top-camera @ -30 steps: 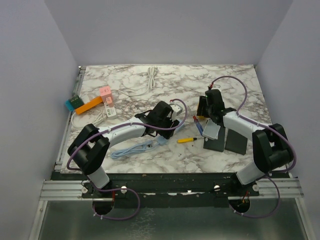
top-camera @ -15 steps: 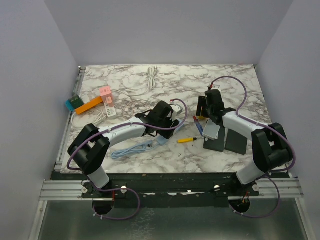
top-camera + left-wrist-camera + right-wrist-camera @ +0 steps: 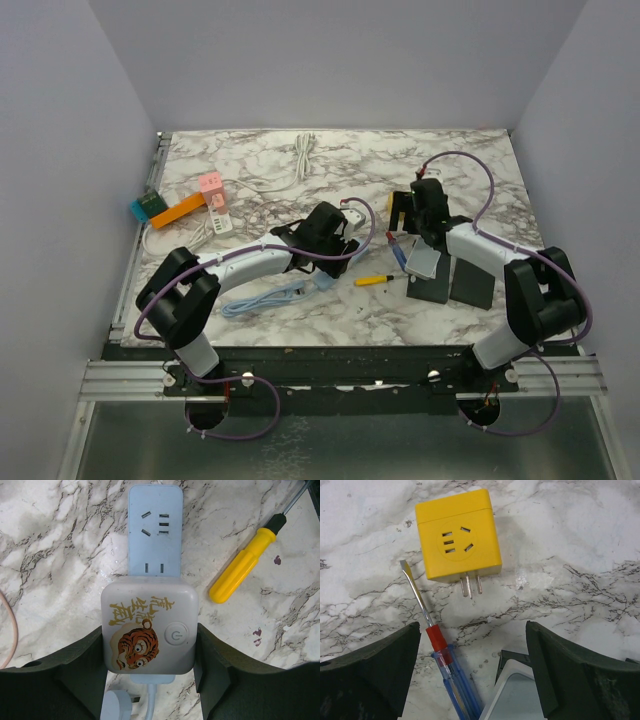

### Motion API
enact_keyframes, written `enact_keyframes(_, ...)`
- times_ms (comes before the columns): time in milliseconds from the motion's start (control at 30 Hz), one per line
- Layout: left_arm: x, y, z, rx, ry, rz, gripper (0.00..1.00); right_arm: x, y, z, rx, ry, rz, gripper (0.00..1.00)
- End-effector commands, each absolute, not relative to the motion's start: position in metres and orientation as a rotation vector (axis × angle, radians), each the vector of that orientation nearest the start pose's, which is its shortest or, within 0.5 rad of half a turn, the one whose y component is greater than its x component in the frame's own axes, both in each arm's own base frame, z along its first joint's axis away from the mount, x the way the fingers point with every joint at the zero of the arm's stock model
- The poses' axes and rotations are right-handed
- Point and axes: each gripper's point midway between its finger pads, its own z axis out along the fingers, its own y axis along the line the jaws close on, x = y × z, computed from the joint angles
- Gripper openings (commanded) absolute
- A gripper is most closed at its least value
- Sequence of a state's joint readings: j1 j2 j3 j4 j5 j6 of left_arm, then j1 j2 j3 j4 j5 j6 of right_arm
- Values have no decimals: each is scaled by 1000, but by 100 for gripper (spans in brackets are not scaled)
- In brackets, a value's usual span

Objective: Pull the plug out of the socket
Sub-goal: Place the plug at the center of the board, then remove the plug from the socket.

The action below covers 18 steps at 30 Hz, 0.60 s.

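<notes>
A yellow plug lies loose on the marble with its metal prongs pointing at my right gripper. That gripper is open and holds nothing, a short way back from the plug. My left gripper is shut on a white socket block with a tiger sticker. The block sits on a light blue power strip. In the top view the left gripper is at the table's middle and the right gripper is to its right.
A red-and-blue screwdriver lies between the right fingers, beside a white-grey box. A yellow screwdriver lies right of the strip. Dark pads are at the right. Orange and pink blocks and a coiled white cable are further back.
The right gripper's jaws have spread wide and let go of the yellow plug. The left gripper keeps its hold on the socket block and has not moved.
</notes>
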<state>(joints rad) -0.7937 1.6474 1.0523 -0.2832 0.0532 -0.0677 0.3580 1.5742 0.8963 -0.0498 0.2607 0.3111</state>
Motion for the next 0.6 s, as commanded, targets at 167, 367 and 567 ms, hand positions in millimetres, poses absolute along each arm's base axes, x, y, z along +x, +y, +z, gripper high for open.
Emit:
enact_keyframes(167, 267, -245, 28, 910, 2509, -161, 0, 385, 110, 110, 103, 2196, 107, 92)
enact_keyframes(367, 280, -231, 27, 797, 2545, -123, 0, 362, 118, 115, 150, 2223, 218, 88)
enact_keyframes(567, 282, -242, 32, 804, 2529, -190, 21, 337, 127, 113, 123, 2213, 338, 88)
